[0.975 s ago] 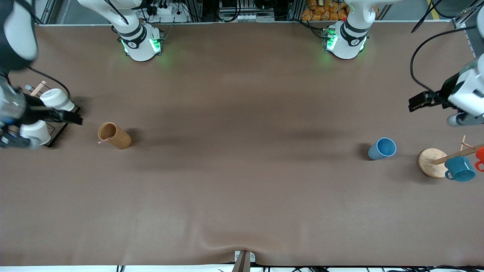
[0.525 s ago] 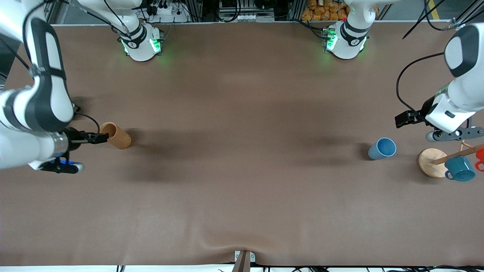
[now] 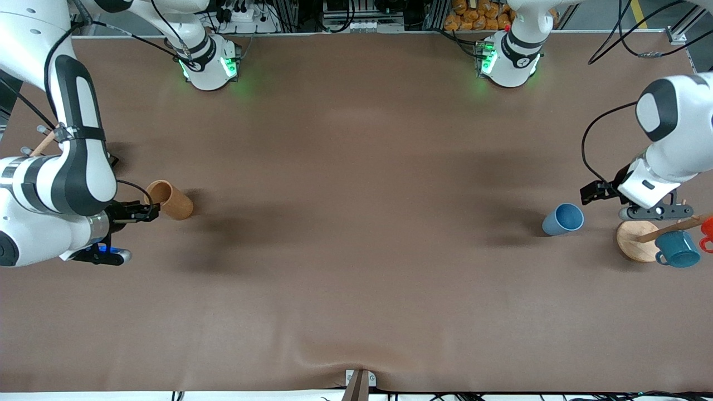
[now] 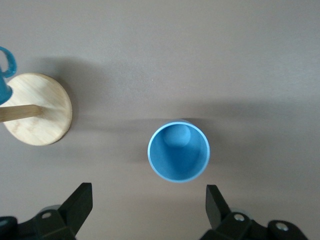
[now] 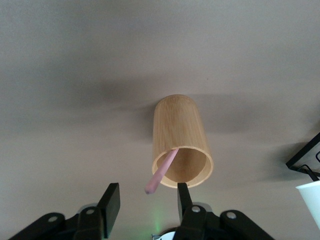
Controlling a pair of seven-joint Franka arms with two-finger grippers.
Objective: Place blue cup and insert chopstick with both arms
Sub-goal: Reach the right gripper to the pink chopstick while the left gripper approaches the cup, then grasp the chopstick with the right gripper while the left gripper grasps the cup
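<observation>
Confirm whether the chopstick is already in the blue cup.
No: the chopstick leans in the brown holder; the blue cup is empty.

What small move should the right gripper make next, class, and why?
Probably ease down and close on the chopstick. The right gripper hangs over it with its fingers apart on either side of the tip, not yet touching. The chopstick leans out of the brown holder. The left gripper waits open above the upright blue cup.

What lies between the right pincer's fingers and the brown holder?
The chopstick pokes out of the brown holder, its tip between the right pincer fingers; nothing else is there. The right wrist view shows it.
</observation>
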